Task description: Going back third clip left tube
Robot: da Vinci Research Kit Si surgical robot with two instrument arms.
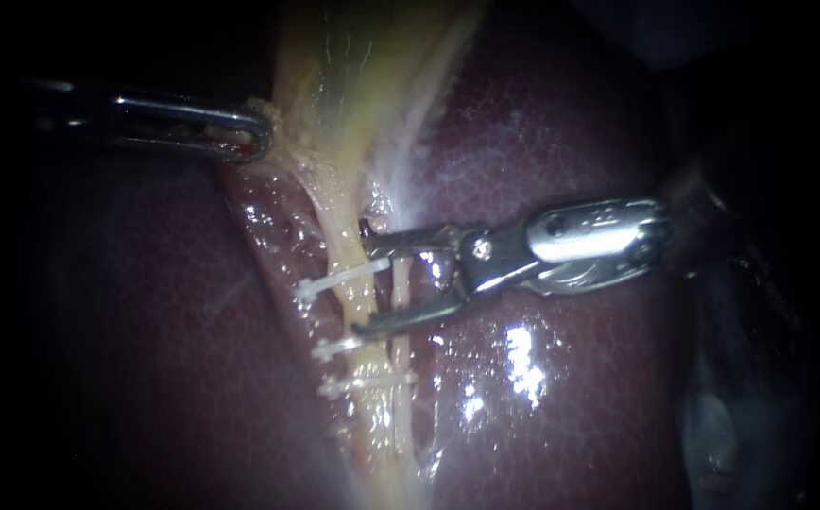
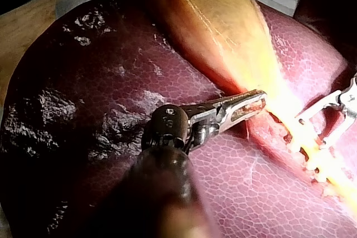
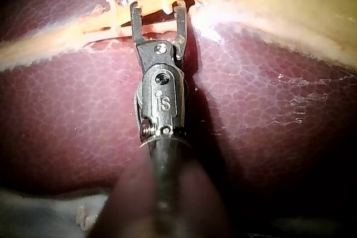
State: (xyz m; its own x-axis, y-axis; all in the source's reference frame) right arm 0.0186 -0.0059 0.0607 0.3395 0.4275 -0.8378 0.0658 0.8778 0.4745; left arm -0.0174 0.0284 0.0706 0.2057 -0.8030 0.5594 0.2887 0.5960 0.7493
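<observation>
Right instrument (image 1: pixel 363 279) jaws gape beside 3 clips (image 1: pixel 334 347); left instrument (image 1: pixel 249 134) grips gallbladder (image 1: pixel 334 76) edge.

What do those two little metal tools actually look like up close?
Both are shiny silver metal on dark, slender shafts. The left instrument ends in narrow, rounded jaws with a slot through them. The right instrument has a jointed wrist with small screws and two thin, hooked jaws.
</observation>
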